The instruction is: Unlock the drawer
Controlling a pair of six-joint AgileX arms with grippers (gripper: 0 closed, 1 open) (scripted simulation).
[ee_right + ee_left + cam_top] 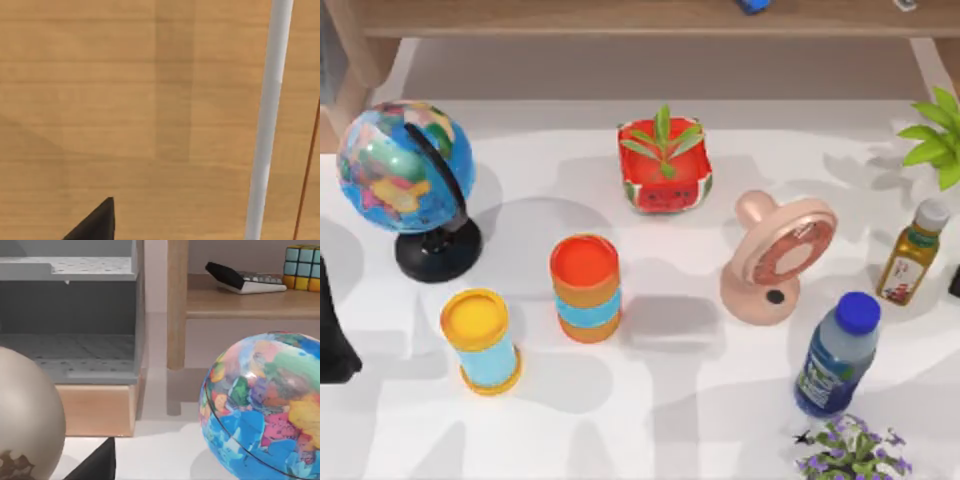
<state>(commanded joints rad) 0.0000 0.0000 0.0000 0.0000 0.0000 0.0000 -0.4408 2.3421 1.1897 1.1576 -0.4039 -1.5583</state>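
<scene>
The drawer (pixel 70 360), upper left of the left wrist view, looks rigid, sliding stiffly — no handle visible; either gripper's state cannot be told.

**AgileX arms: visible body parts**

Left arm (pixel 332 335): a matte black mass at the left edge of the top view, tapering upward, broad and angular lower down. No cables, screws or markings can be made out on it.

Left gripper finger (pixel 95 465): a flat black wedge with a sharp pointed tip and plain surface.

Right gripper finger (pixel 95 222): the same black wedge shape, unmarked, edge straight and clean.

Right arm (pixel 955 283): a small dark sliver at the right edge of the top view.
</scene>
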